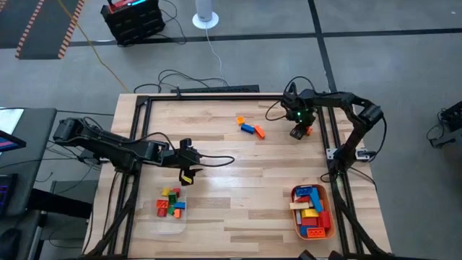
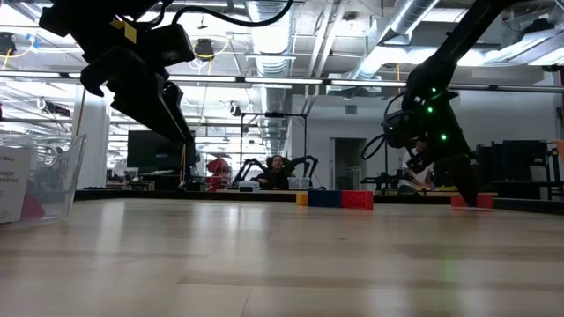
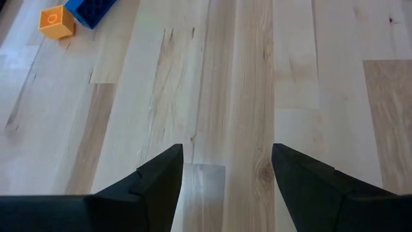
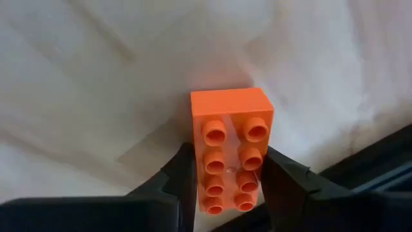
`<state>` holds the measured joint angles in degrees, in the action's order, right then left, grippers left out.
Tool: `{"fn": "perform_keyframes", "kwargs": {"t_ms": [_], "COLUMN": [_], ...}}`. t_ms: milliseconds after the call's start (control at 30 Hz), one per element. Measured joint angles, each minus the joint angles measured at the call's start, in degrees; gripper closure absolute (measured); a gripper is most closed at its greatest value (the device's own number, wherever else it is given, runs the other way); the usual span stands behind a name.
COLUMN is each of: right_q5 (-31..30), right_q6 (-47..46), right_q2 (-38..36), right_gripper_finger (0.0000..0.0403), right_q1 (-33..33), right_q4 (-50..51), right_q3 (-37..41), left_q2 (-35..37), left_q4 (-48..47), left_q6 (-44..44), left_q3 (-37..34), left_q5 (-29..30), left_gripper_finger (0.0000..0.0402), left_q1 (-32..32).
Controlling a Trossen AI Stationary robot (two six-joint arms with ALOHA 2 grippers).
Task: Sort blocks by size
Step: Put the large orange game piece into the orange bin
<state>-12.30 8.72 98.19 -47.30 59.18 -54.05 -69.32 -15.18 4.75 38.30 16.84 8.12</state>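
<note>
My right gripper (image 1: 299, 131) is at the far right of the table, shut on a long orange eight-stud brick (image 4: 230, 145). My left gripper (image 1: 191, 172) hovers open and empty over bare wood left of centre, its fingers wide apart in the left wrist view (image 3: 225, 174). A small loose group of blocks (image 1: 250, 128), orange and blue, lies on the table at far centre. Small cube-like blocks (image 1: 171, 204) lie in the clear tray. Long blocks (image 1: 310, 209) lie in the orange tray. My right gripper pinches the orange brick's two long sides (image 4: 201, 174) between its two fingers, at the end nearest the wrist. The fingers lie across the brick, studs facing the camera, and its other end (image 4: 228, 100) sticks out past the fingertips. Whether it rests on the table, I cannot tell.
The clear tray (image 1: 160, 225) stands near the front left and the orange tray (image 1: 330, 217) near the front right. A dark frame rail (image 1: 326, 130) runs close beside my right gripper. Bare wood lies between the trays and across the middle.
</note>
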Motion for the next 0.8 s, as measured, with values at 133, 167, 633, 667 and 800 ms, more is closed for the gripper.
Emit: {"fn": "perform_keyframes", "kwargs": {"t_ms": [133,167,633,667,800], "right_q5": [4.22,5.05,19.95,19.98,20.02], "right_q6": [-3.63,-4.56,-33.90,-37.06,-49.14], "right_q2": [-0.58,-1.16,-20.86,-21.79,-23.93], "right_gripper_finger": [0.0245,0.0245,0.0235,0.0234,0.0234], "right_q1": [4.33,5.91,43.34,46.37,57.77], "right_q4": [4.17,5.37,12.49,12.37,12.08], "right_q3": [-1.77,-1.89,-1.94,-1.94,-1.94], "left_q2": [0.00,0.00,0.00,0.00,0.00], "left_q4": [-0.06,-0.28,-4.37,-4.19,-3.37], "left_q6": [-0.13,0.12,2.58,2.59,3.23], "left_q3": [0.00,0.00,0.00,0.00,0.00], "left_q5": [-0.02,-0.02,0.00,0.00,0.00], "left_gripper_finger": [0.0171,0.0171,0.0171,0.0171,0.0171], "left_q1": [0.02,0.02,0.09,0.09,0.09]}}
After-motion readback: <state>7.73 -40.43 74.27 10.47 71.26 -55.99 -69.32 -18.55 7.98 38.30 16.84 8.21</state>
